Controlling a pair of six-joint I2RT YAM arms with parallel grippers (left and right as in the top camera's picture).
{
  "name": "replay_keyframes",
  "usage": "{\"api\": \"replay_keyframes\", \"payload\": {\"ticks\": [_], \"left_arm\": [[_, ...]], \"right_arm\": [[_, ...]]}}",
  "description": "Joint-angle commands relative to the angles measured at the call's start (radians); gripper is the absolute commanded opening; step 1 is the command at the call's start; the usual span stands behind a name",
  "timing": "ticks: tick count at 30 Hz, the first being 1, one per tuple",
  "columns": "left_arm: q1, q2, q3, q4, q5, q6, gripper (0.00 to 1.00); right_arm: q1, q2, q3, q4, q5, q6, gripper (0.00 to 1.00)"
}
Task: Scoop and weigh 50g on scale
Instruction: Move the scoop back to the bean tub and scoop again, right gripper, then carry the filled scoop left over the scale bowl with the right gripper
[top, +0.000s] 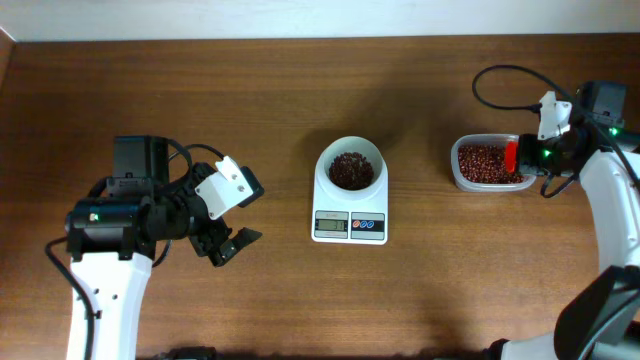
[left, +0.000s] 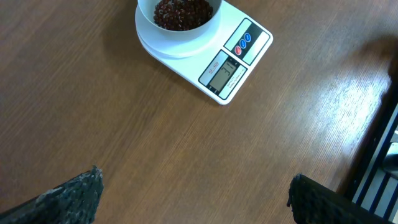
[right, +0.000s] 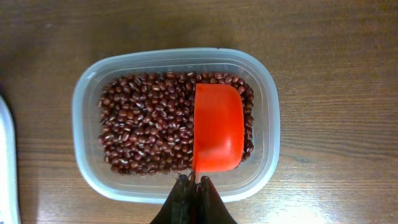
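This looks like a robotics lab set-up rather than a home kitchen, though little beyond the desk (top: 200, 120) shows. Wood-grain top fills the view, with a pale wall strip (top: 300, 18) at 12 o'clock. A white left arm (top: 105, 290) stands at 8 o'clock and a right arm (top: 610, 190) at 4 o'clock, black cable (top: 500, 75) looping at 2 o'clock. A kitchen scale (top: 350, 222) sits at centre and a plastic tub (top: 462, 170) at 3 o'clock.

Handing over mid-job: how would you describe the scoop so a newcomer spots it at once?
On the wooden table, look to the right end for the clear plastic tub of red-brown beans. The scoop sits among them in the tub's right half, its handle pinched in the right gripper. It is the only bright orange-red thing there, smooth against the speckled beans.
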Motion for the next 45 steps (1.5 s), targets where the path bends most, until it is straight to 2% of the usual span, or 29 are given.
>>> {"api": "replay_keyframes", "payload": {"ticks": [1,10,16,18,23,28,41,45], "left_arm": [[0.002,-0.006,0.010,-0.001,0.022,-0.010,0.99],[0.002,-0.006,0.010,-0.001,0.022,-0.010,0.99],[0.002,-0.006,0.010,-0.001,0.022,-0.010,0.99],[0.002,-0.006,0.010,-0.001,0.022,-0.010,0.99],[0.002,-0.006,0.010,-0.001,0.022,-0.010,0.99],[0.002,-0.006,0.010,-0.001,0.022,-0.010,0.99],[0.002,-0.006,0.010,-0.001,0.022,-0.010,0.99],[0.002,-0.006,0.010,-0.001,0.022,-0.010,0.99]], "right_arm": [[0.004,0.072,-0.009,0.013,-0.031,0.014,0.04],[0.005,0.103,-0.009,0.009,-0.295,0.013,0.04],[-0.006,0.106,-0.029,-0.021,-0.294,0.018,0.04],[-0.041,0.106,-0.054,-0.019,-0.311,0.041,0.04],[-0.190,0.106,-0.060,-0.018,-0.581,0.028,0.04],[-0.287,0.105,-0.060,-0.019,-0.768,0.012,0.04],[-0.350,0.105,-0.060,-0.042,-0.857,0.013,0.04],[-0.347,0.105,-0.060,-0.041,-0.981,-0.003,0.04]]}}
